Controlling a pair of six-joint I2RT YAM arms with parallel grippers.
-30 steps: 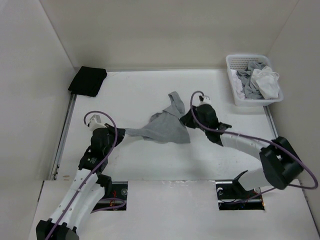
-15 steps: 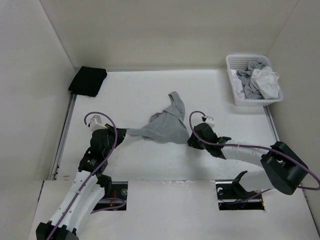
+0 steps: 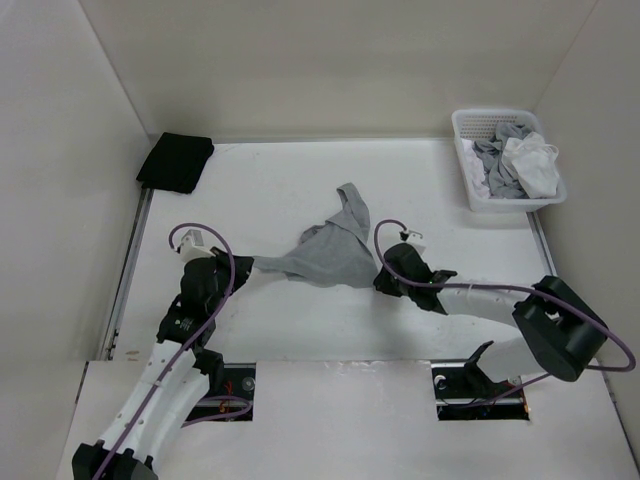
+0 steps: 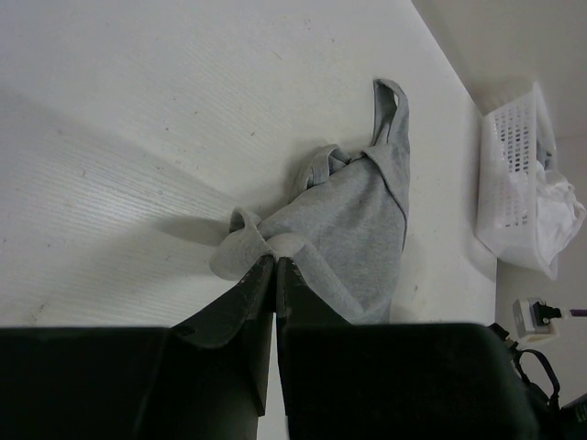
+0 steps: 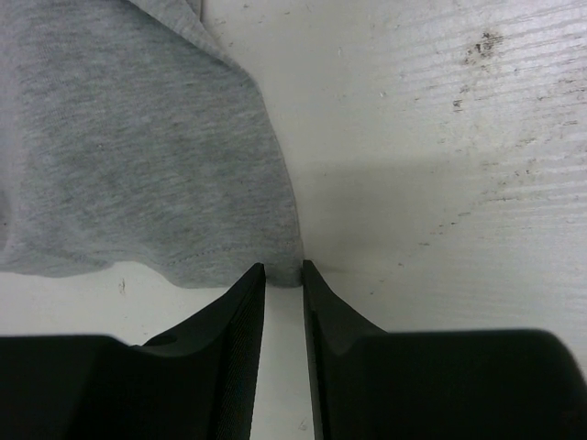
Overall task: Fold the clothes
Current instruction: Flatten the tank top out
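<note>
The grey shirt lies crumpled mid-table, one strap reaching toward the back. My left gripper is shut on a bunched edge at the shirt's left end; the left wrist view shows fabric pinched between the touching tips of that gripper. My right gripper is low at the shirt's right front corner. In the right wrist view its jaws stand a little apart, with the hem corner of the shirt right at the tips and bare table showing in the gap behind.
A white basket holding grey and white garments stands at the back right, also seen from the left wrist as the basket. A black folded cloth lies in the back left corner. Walls enclose the table.
My right gripper came down and forward from the shirt's upper right side to its front right corner, opening wider and then narrowing. The left gripper kept its hold and barely moved.
</note>
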